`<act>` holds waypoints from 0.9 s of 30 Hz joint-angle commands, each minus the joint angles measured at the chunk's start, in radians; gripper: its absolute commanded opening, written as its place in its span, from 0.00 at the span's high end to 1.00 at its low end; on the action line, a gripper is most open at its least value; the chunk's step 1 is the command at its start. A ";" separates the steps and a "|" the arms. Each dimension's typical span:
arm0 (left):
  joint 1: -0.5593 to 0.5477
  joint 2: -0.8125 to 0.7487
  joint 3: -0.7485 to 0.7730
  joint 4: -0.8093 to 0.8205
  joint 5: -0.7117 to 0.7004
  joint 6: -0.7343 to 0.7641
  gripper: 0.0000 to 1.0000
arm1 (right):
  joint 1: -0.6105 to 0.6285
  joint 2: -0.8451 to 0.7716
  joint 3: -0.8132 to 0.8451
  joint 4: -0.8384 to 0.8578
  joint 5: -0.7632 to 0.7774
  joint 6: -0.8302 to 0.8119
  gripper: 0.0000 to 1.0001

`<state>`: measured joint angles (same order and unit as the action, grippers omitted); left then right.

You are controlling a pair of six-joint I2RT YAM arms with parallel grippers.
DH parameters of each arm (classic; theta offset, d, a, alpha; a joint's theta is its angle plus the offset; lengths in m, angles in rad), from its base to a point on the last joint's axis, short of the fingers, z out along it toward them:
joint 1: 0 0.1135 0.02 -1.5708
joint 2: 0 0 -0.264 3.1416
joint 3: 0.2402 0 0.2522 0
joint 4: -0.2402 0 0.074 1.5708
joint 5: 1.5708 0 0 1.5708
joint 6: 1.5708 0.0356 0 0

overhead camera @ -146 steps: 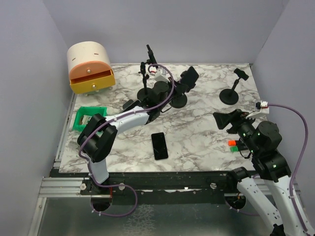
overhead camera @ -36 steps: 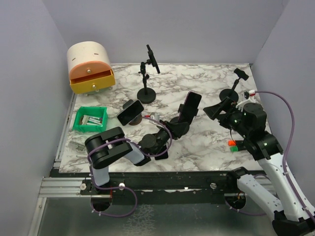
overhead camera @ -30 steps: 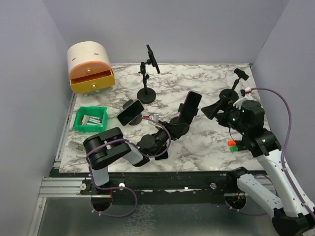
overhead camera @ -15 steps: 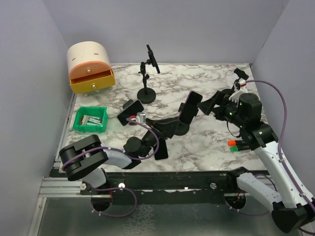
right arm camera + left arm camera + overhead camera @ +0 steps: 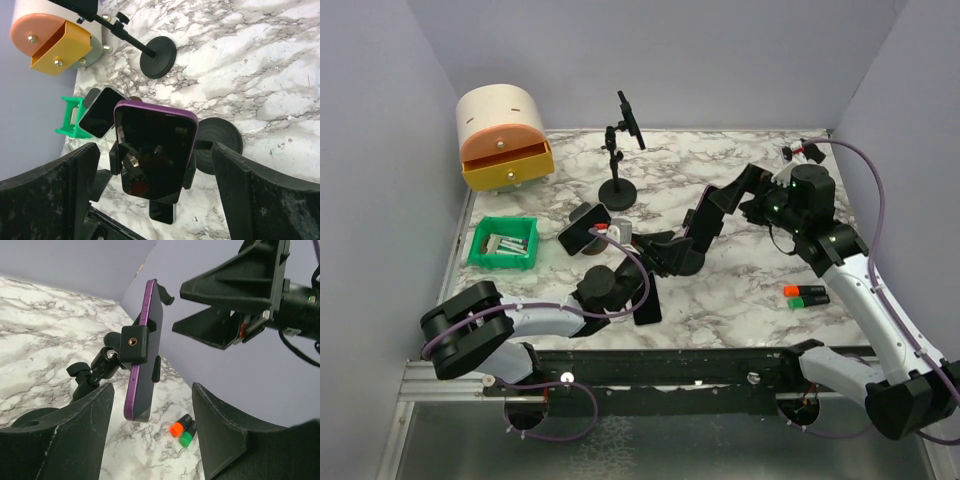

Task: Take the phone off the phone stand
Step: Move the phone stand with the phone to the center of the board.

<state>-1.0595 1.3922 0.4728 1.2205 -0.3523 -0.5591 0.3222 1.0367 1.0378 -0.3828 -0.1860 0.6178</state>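
A purple-edged phone [image 5: 706, 214] with a dark screen stands clamped in a black phone stand [image 5: 684, 262] mid-table. In the right wrist view the phone [image 5: 155, 150] sits between the fingers of my open right gripper [image 5: 156, 148], with a gap on either side. The clamp arms [image 5: 115, 155] still hug its sides. My left gripper [image 5: 152, 440] is open behind the stand, looking at the phone's back [image 5: 145, 360] and the clamp block [image 5: 134, 343]; nothing is between its fingers. My right gripper [image 5: 235, 295] shows beyond it.
A second phone [image 5: 585, 228] sits on a low stand at left, and a third [image 5: 645, 300] lies flat near my left arm. An empty stand [image 5: 618, 190] is at the back. Drawer unit [image 5: 503, 135], green bin [image 5: 503, 243] and two markers [image 5: 807, 293] are nearby.
My right gripper swung left and away from me to straddle the phone, opening wider. My left arm moved toward me and its gripper opened behind the stand.
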 commanded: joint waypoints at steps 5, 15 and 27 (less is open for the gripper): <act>0.011 0.043 0.058 -0.128 0.020 0.068 0.37 | 0.009 0.089 0.077 -0.005 -0.032 -0.050 0.01; 0.032 0.079 0.081 -0.129 0.026 0.076 0.53 | 0.037 0.172 0.140 -0.035 -0.047 -0.076 0.06; 0.047 0.138 0.088 -0.092 0.040 0.054 0.72 | 0.092 0.213 0.199 -0.095 0.028 -0.136 0.29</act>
<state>-1.0218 1.4998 0.5446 1.1156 -0.3305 -0.5022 0.3893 1.2358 1.1965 -0.4149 -0.1955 0.5220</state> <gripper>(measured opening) 0.304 0.749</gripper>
